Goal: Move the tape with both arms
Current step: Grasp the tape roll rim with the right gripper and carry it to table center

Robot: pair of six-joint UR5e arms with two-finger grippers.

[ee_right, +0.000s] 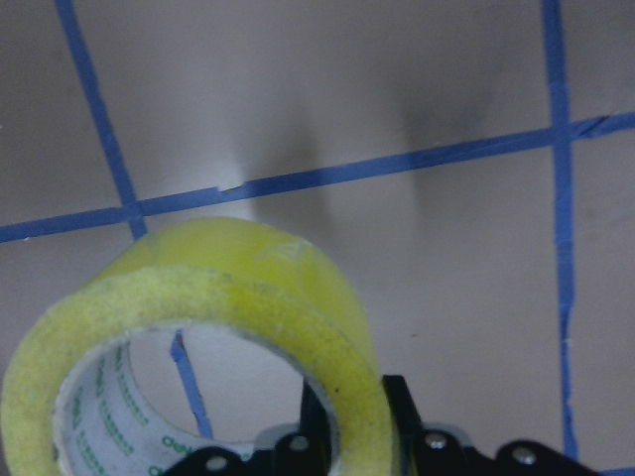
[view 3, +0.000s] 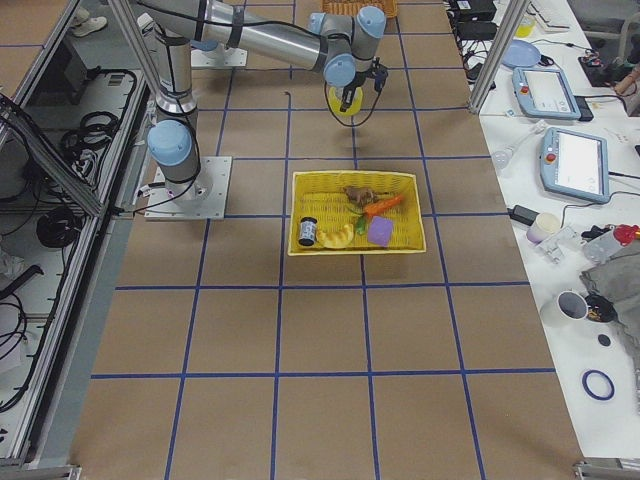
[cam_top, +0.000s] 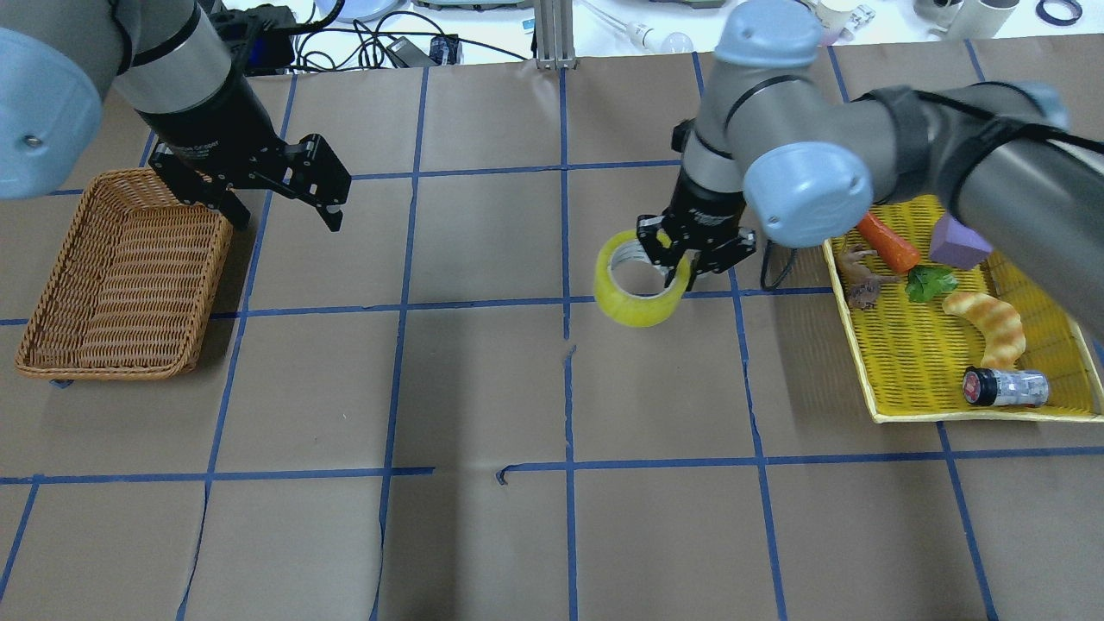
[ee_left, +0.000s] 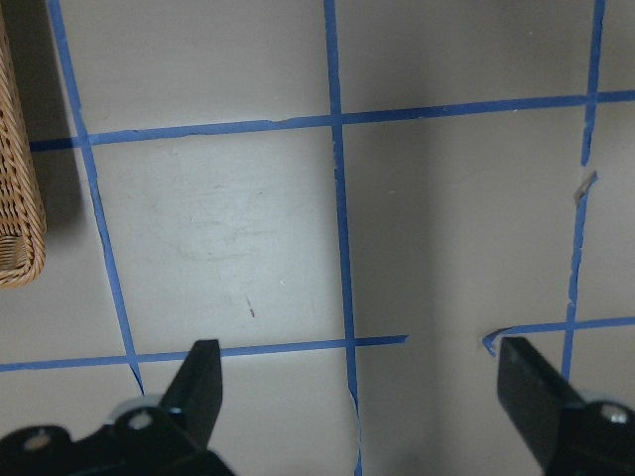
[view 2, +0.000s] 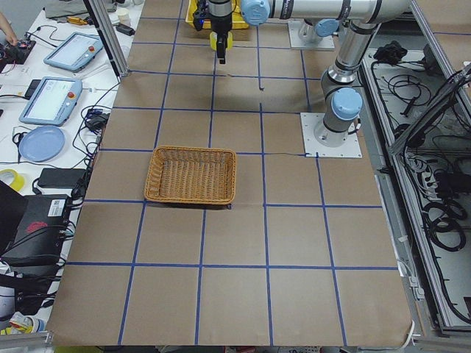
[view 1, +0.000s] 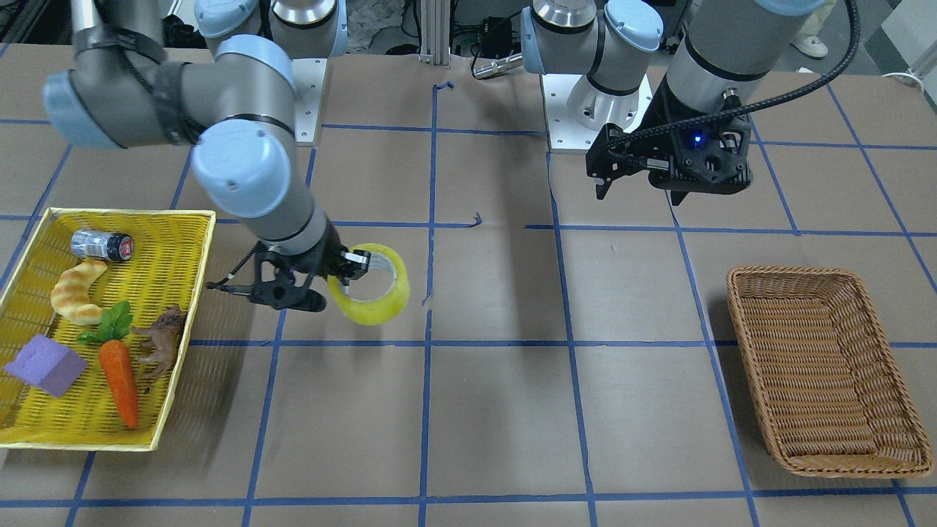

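Bench [cam_top: 483, 535]: I judge the step in hand to be carrying the tape [cam_top: 638, 312] toward a handover near the middle. I would travel level, well above the paper, and slowly enough that nothing swings.
Right arm [cam_top: 802, 172]: it reaches in from the right. I would halt it around the middle of the bench and turn the free side of the tape toward the other arm.
Left arm [cam_top: 172, 78]: it hangs at the far left, well apart from the tape. I would bring it in only once the tape is steady.
Wicker basket [cam_top: 121, 276]: it sits on the left side of the bench. My guess is that it is the drop place.
Tape: it appears lifted off the bench, just right of the middle and tilted, with its hole facing roughly upward.
Left gripper [cam_top: 286, 222]: it is spread wide with nothing between its fingers. It should take the wall opposite the held part.
Right gripper [cam_top: 677, 272]: it is clenched on the tape's wall, one finger inside the white core and the other outside. Most of the ring hangs to its left, so I treat the hold as off-centre.
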